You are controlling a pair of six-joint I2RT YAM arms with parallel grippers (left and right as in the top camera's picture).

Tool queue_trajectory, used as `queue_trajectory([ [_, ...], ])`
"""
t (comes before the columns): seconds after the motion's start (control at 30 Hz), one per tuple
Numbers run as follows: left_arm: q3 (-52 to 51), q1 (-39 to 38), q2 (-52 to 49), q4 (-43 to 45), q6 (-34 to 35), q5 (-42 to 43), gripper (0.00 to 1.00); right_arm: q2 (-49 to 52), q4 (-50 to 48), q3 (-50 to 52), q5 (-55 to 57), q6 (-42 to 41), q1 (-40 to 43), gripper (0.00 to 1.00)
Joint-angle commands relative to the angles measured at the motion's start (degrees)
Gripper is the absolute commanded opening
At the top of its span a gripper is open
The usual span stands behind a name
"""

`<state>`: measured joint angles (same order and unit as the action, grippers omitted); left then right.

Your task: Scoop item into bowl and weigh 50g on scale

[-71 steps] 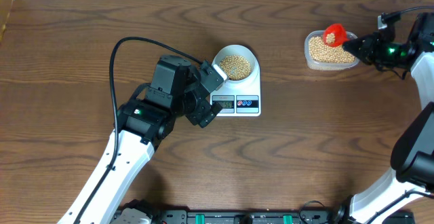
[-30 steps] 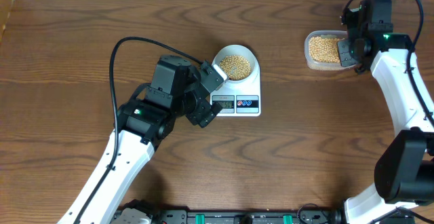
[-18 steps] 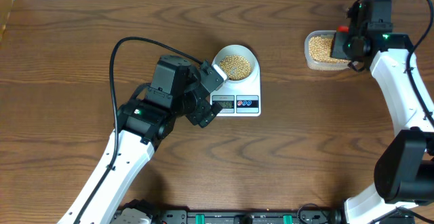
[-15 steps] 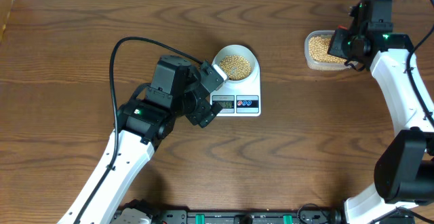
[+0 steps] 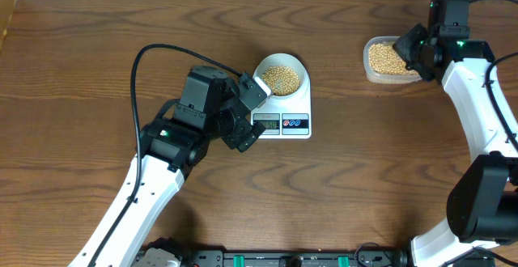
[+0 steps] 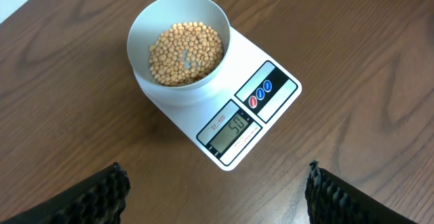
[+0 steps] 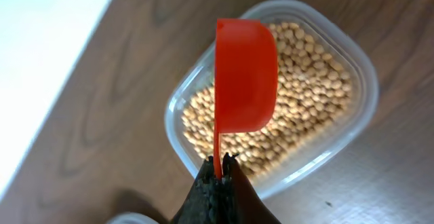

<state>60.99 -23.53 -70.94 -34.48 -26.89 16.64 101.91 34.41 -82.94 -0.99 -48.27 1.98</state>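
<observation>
**Bowl loaded on scale; right claw holds scoop over tub**

Overhead view: the scale (image 5: pixel 285 115) lies near the middle of the bench (image 5: pixel 97 48), with the bowl (image 5: pixel 281 60) standing on its rear half. The left claw (image 5: pixel 252 113) sits just beside the scale's left edge. Its jaws stand wide apart and grip nothing. The right claw (image 5: pixel 411 48) is at the far right, over the near-right edge of a clear plastic tub (image 5: pixel 372 71), well apart from the scale. This view does not show what that claw holds, nor any figure on the scale's display.

Left wrist view: this view supplies the detail. The beans (image 6: pixel 184 53) cover the floor of the bowl in a shallow layer, well below the rim. The bowl sits within the scale's platform, clear of the display and the three round buttons. The display (image 6: pixel 236 124) appears to read 50. The two dark fingertips (image 6: pixel 102 195) show only at the lower corners, spread wide, touching neither scale nor bowl.

Right wrist view: the jaws are closed tight on the thin handle of a red scoop (image 7: pixel 245 75). The scoop's cup is held above the tub, which is filled with more beans (image 7: pixel 305 108). Only the cup's outer surface faces the camera, so whether it carries beans cannot be told.
</observation>
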Motion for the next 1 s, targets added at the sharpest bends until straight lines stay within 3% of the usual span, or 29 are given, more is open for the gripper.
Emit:
queue_trajectory([
  [0.0, 0.09, 0.09, 0.20, -0.02, -0.50, 0.70, 0.86, -1.11, -1.81, 1.51, 1.95, -7.98, -0.55, 0.02],
  [0.47, 0.09, 0.09, 0.22, -0.02, -0.50, 0.70, 0.86, -1.11, -2.62, 5.18, -1.11, -11.47, -0.59, 0.02],
  [0.57, 0.09, 0.09, 0.22, -0.02, -0.50, 0.70, 0.86, -1.11, -2.49, 5.33, -1.11, -11.50, -0.59, 0.36],
  [0.77, 0.09, 0.09, 0.22, -0.02, -0.50, 0.70, 0.86, -1.11, -2.40, 5.40, -1.09, -11.23, -0.59, 0.46],
  [0.9, 0.09, 0.09, 0.22, -0.02, -0.50, 0.70, 0.86, -1.11, -2.27, 5.38, -1.09, -7.87, -0.59, 0.75],
  [0.93, 0.09, 0.09, 0.22, -0.02, -0.50, 0.70, 0.86, -1.11, -2.21, 5.38, -1.11, -4.39, -0.57, 0.91],
  [0.97, 0.09, 0.09, 0.22, -0.02, -0.50, 0.70, 0.86, -1.11, -1.90, 5.38, -1.09, -2.62, -0.57, 0.98],
])
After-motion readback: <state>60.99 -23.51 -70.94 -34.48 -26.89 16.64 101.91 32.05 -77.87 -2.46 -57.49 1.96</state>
